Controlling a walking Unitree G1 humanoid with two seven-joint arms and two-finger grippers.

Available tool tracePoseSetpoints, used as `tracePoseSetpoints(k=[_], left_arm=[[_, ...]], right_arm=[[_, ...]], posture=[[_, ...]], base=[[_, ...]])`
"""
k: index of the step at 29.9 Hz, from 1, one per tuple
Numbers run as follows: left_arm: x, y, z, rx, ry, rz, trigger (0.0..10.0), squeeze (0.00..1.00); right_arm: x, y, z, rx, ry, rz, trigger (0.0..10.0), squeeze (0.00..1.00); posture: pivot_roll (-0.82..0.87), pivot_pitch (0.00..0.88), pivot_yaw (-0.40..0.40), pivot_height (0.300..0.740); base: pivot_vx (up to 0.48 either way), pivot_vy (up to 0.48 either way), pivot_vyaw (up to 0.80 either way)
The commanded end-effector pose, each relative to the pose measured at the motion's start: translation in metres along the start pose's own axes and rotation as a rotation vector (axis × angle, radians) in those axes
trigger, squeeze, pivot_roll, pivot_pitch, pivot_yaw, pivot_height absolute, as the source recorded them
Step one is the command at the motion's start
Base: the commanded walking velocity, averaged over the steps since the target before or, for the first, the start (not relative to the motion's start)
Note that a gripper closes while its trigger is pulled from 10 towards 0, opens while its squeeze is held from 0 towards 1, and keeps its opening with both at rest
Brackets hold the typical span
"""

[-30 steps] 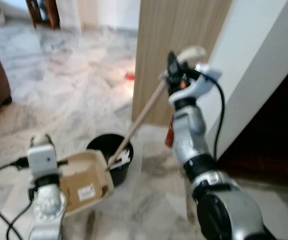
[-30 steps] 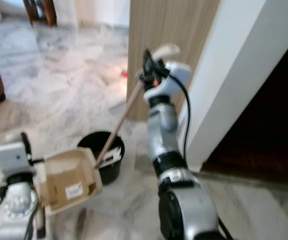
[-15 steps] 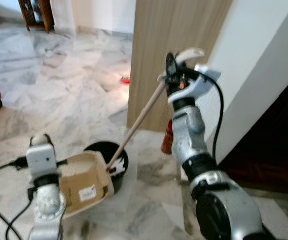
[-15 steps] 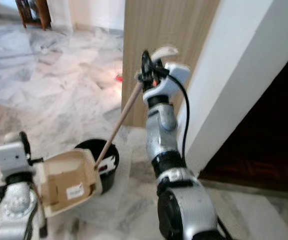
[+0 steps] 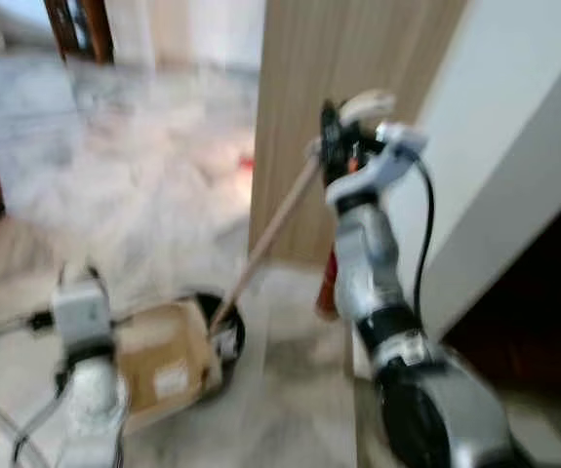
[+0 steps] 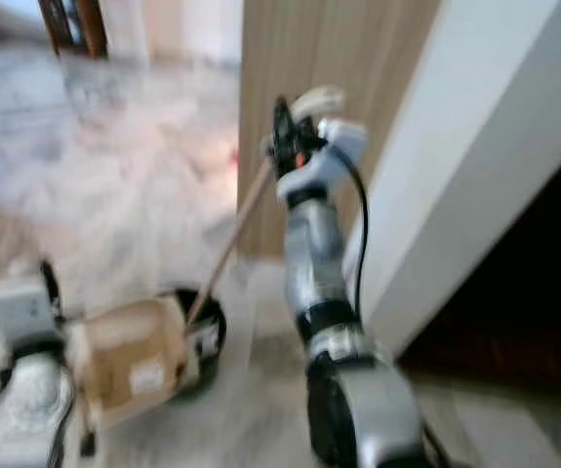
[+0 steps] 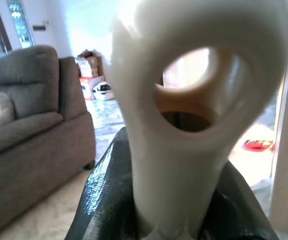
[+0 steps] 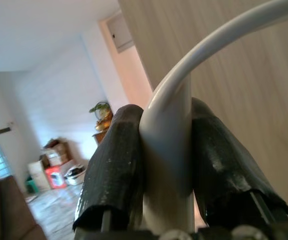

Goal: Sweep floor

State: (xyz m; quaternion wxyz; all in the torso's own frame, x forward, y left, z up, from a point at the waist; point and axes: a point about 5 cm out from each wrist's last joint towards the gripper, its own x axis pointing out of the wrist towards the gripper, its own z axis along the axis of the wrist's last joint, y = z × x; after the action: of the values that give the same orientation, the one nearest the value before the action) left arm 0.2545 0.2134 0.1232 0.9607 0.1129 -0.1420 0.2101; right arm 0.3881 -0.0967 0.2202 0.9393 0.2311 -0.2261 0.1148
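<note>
Right tool (image 5: 331,146) clamped on broom handle (image 5: 270,229), left tool (image 7: 171,210) clamped on dustpan (image 5: 163,361) low beside black bin (image 5: 226,327), seemingly for emptying sweepings.

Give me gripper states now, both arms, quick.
Left gripper: closed on the cream plastic dustpan handle with the round hanging hole.
Right gripper: closed on the pale curved handle of the wooden-shafted broom.

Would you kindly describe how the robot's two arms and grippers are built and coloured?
Both arms are silver metal with black joint bands. The right arm has a black cable looping beside it and ends in the right gripper, with long black fingers. The left gripper sits beyond a boxy pale grey wrist with black cabling.
</note>
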Motion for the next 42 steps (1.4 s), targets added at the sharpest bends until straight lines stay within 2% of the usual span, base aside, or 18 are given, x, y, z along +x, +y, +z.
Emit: tracePoseSetpoints(k=[1, 21, 28, 32, 35, 42], left_arm=[[0.006, 0.002, 0.011, -0.005, -0.056, 0.013, 10.0, 0.00], [0.004, 0.003, 0.011, -0.005, -0.056, 0.013, 10.0, 0.00], [0.002, 0.000, 0.011, -0.017, -0.065, -0.003, 10.0, 0.00], [0.002, 0.000, 0.011, -0.019, -0.063, -0.007, 10.0, 0.00], [0.002, -0.001, 0.011, -0.020, -0.062, -0.009, 10.0, 0.00], [0.002, -0.002, 0.012, -0.019, -0.068, -0.010, 10.0, 0.00]], right_arm=[[0.011, 0.017, 0.012, 0.021, -0.063, 0.047, 10.0, 0.00], [0.010, 0.018, 0.011, 0.025, -0.056, 0.046, 10.0, 0.00], [0.008, 0.023, 0.010, 0.000, -0.069, 0.041, 10.0, 0.00], [0.008, 0.031, 0.012, -0.025, -0.098, 0.056, 10.0, 0.00], [0.008, 0.048, 0.015, -0.080, -0.143, 0.109, 10.0, 0.00], [0.004, 0.066, 0.026, -0.103, -0.258, 0.127, 10.0, 0.00]], posture=[[0.27, 0.000, -0.088, 0.740], [0.27, 0.000, -0.087, 0.740], [0.27, 0.000, -0.087, 0.740], [0.27, 0.000, -0.086, 0.740], [0.27, 0.000, -0.086, 0.740], [0.27, 0.000, -0.087, 0.740]], base=[[0.334, 0.000, 0.00], [0.334, 0.000, 0.00], [0.000, 0.000, 0.00], [0.000, 0.000, 0.00], [0.000, 0.000, 0.00], [0.000, 0.000, 0.00]])
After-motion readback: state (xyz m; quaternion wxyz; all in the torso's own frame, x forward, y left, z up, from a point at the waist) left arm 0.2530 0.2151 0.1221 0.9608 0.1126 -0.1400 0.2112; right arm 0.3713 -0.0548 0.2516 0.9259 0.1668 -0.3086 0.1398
